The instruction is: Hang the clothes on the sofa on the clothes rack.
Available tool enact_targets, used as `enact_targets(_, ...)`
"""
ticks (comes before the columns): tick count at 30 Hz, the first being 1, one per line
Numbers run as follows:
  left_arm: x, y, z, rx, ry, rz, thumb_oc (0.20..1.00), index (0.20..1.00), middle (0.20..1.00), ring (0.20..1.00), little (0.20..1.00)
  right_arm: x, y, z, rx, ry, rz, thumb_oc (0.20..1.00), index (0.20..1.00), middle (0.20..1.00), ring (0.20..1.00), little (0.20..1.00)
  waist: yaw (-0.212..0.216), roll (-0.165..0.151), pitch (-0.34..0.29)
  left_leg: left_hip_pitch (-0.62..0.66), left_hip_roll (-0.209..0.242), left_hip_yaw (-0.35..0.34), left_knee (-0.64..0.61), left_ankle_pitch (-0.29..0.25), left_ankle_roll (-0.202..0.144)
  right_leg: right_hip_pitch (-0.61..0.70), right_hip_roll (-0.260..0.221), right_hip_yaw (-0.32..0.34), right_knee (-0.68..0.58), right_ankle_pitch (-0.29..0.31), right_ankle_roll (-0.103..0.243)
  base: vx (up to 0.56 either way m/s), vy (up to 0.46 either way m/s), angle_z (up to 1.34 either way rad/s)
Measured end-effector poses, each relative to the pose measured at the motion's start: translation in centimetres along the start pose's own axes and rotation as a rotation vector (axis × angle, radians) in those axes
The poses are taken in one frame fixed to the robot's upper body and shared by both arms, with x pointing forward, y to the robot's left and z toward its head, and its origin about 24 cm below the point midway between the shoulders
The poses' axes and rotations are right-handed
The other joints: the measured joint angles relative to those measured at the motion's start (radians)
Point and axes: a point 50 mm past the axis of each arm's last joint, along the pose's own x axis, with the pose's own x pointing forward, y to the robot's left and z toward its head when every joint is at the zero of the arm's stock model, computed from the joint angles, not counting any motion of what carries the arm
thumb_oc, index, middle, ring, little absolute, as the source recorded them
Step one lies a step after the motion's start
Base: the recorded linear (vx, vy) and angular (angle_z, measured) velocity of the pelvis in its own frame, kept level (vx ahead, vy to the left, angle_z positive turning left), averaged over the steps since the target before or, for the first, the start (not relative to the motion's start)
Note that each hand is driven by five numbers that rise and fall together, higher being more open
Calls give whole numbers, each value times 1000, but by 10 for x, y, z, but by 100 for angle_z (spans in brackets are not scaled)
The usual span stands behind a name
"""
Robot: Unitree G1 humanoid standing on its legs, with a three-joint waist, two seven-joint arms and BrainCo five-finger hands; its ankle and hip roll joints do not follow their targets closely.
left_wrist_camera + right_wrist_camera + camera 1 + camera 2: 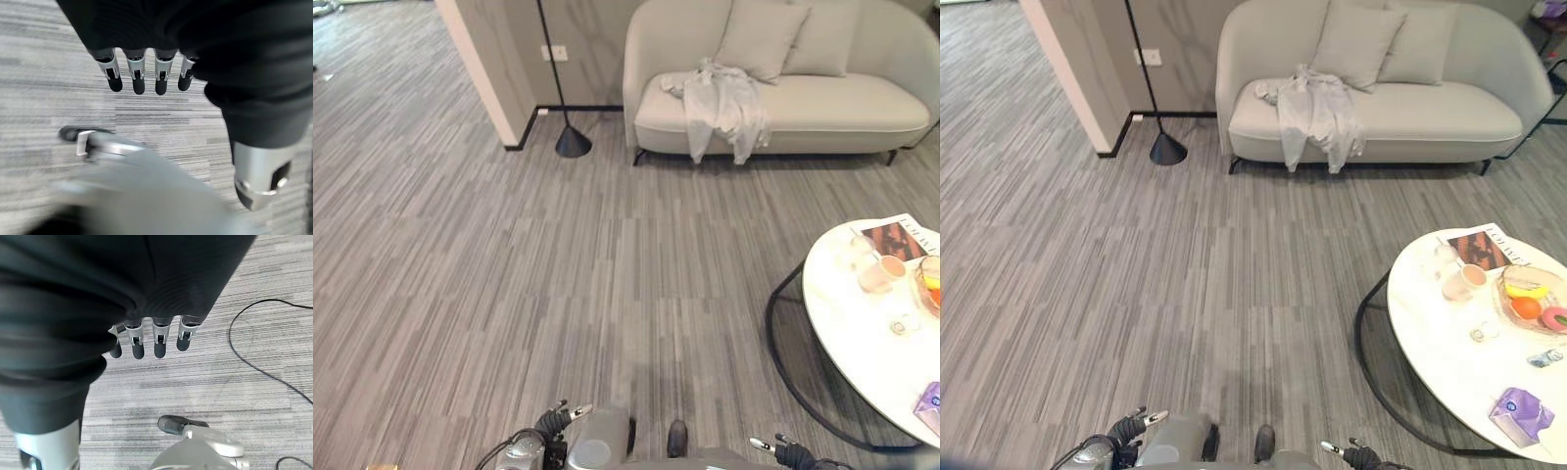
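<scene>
Carpet is stretching toward the sofa [822, 108] at 1 o'clock, shirt [724, 106] draping its edge; both hands [146, 73] [146, 340] are hanging empty, fingers straight; walking risks clipping the table [847, 323].

My right hand [146, 340] is hanging over grey striped carpet flooring [254, 396], its dark ribbed cover spreading wide above a row of silver, dark-tipped fingers [160, 343] that are reaching straight out, relaxed and apparently holding nothing.
</scene>
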Motion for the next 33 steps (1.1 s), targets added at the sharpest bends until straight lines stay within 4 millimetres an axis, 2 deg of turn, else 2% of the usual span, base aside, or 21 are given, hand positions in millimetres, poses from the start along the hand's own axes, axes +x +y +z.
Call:
enact_targets(4,1,-1,3,-1,-7,-1,1000,1000,1000,1000,1000,2,-2,16,-22,-39,2,1000,1000,1000,1000,1000,12,34,8,84,86,62,-648,42,-12,30,32,13,-21,1,-7,437,76,-4)
enact_targets(6,1,-4,3,2,-10,-14,1000,1000,1000,1000,1000,3,-6,25,-69,-47,-4,1000,1000,1000,1000,1000,25,73,5,60,140,77,-804,61,-50,44,61,17,-23,-5,-3,509,140,-23)
enact_targets(9,-1,-1,-8,-53,22,9,1000,1000,1000,1000,1000,5,-7,33,-78,-51,-10,1000,1000,1000,1000,1000,107,84,-5,46,202,133,-794,67,-57,50,59,140,-10,-30,6,500,189,-107)
enact_targets(11,-6,4,-26,-108,66,42,1000,1000,1000,1000,1000,4,-4,25,-85,-32,-1,1000,1000,1000,1000,1000,116,58,-43,93,173,123,-794,55,-25,64,15,188,-4,-59,25,585,185,-87)
enact_targets(12,-8,5,-33,-119,91,48,1000,1000,1000,1000,1000,0,-5,-2,-94,34,4,1000,1000,1000,1000,1000,108,48,-107,146,117,133,-742,35,17,92,-40,182,-6,-101,38,789,238,-65)
enact_targets(13,-9,-1,-38,-137,95,40,1000,1000,1000,1000,1000,-4,-7,-19,-109,89,7,1000,1000,1000,1000,1000,108,45,-118,214,92,137,-727,15,84,97,-61,175,82,-142,89,477,151,-47)
enact_targets(14,-11,1,-44,-115,98,38,1000,1000,1000,1000,1000,-7,-5,-34,-110,133,17,1000,1000,1000,1000,1000,104,49,-143,262,87,168,-760,80,134,86,-62,152,185,-173,146,458,187,-32)
enact_targets(15,-14,5,-48,-87,109,36,1000,1000,1000,1000,1000,-11,1,-50,-108,170,42,1000,1000,1000,1000,1000,90,26,-181,287,67,173,-768,55,153,51,-83,135,310,-202,185,390,206,-21)
enact_targets(16,-13,9,-43,-63,96,34,1000,1000,1000,1000,1000,-12,6,-54,-108,179,62,1000,1000,1000,1000,1000,79,14,-199,315,53,184,-765,31,176,-53,-103,129,567,-213,233,399,237,-16)
enact_targets(18,-9,10,-32,-20,75,24,1000,1000,1000,1000,1000,-10,6,-46,-94,141,62,1000,1000,1000,1000,1000,42,-11,-209,368,11,175,-764,-3,221,-212,-149,131,968,-118,314,444,258,13)
enact_targets(19,-6,6,-22,0,53,8,1000,1000,1000,1000,1000,-9,4,-42,-88,127,56,1000,1000,1000,1000,1000,24,-10,-209,408,-15,148,-765,-29,253,-262,-186,118,1099,-67,310,475,203,58)
enact_targets(20,-4,0,-17,26,44,-13,1000,1000,1000,1000,1000,-9,2,-41,-55,118,38,1000,1000,1000,1000,1000,8,14,-210,444,-21,121,-771,-44,277,-285,-244,37,1114,-82,266,461,97,60)
enact_targets(21,-3,-3,-13,30,29,-21,1000,1000,1000,1000,1000,-9,0,-39,-49,112,33,1000,1000,1000,1000,1000,4,35,-211,466,-18,122,-773,-35,266,-308,-266,-4,1091,-92,255,470,11,53)
enact_targets(22,-1,-4,-5,32,4,-27,1000,1000,1000,1000,1000,-9,-3,-35,-55,94,30,1000,1000,1000,1000,1000,-7,56,-219,476,-13,92,-757,-82,280,-354,-273,-46,1002,-117,231,479,-87,30)
enact_targets(23,0,-4,-3,30,1,-24,1000,1000,1000,1000,1000,-7,-5,-29,-58,81,25,1000,1000,1000,1000,1000,-13,82,-213,494,-2,77,-759,-88,280,-368,-274,-108,847,-142,192,475,-154,42)
enact_targets(24,0,-3,-1,29,-2,-22,1000,1000,1000,1000,1000,-6,-6,-24,-59,66,23,1000,1000,1000,1000,1000,-31,100,-210,513,12,64,-763,-95,264,-375,-259,-167,656,-136,188,545,-194,39)
enact_targets(25,0,-2,2,22,-10,-15,1000,1000,1000,1000,1000,-5,-6,-19,-63,50,26,1000,1000,1000,1000,1000,-39,104,-199,531,12,58,-764,-106,249,-403,-248,-182,559,-123,198,593,-212,50)
enact_targets(27,0,-1,0,16,-2,-3,1000,1000,1000,1000,1000,-3,-3,-12,-68,33,32,1000,1000,1000,1000,1000,-60,85,-183,587,2,18,-763,-172,163,-409,-216,-203,250,-37,212,605,-192,52)
enact_targets(29,-1,3,-3,12,11,12,1000,1000,1000,1000,1000,-3,0,-14,-57,37,38,1000,1000,1000,1000,1000,-86,60,-178,651,5,-25,-761,-250,155,-410,-168,-203,19,35,259,486,-155,65)
enact_targets(31,-1,1,-7,15,21,8,1000,1000,1000,1000,1000,-3,0,-13,-52,34,37,1000,1000,1000,1000,1000,-102,62,-180,698,22,-35,-773,-287,178,-449,-147,-235,0,51,260,479,-202,47)
enact_targets(33,-2,1,-12,47,41,6,1000,1000,1000,1000,1000,-2,-1,-10,-25,27,29,1000,1000,1000,1000,1000,-107,63,-177,750,52,-34,-783,-314,146,-471,-144,-311,109,47,251,398,-218,42)
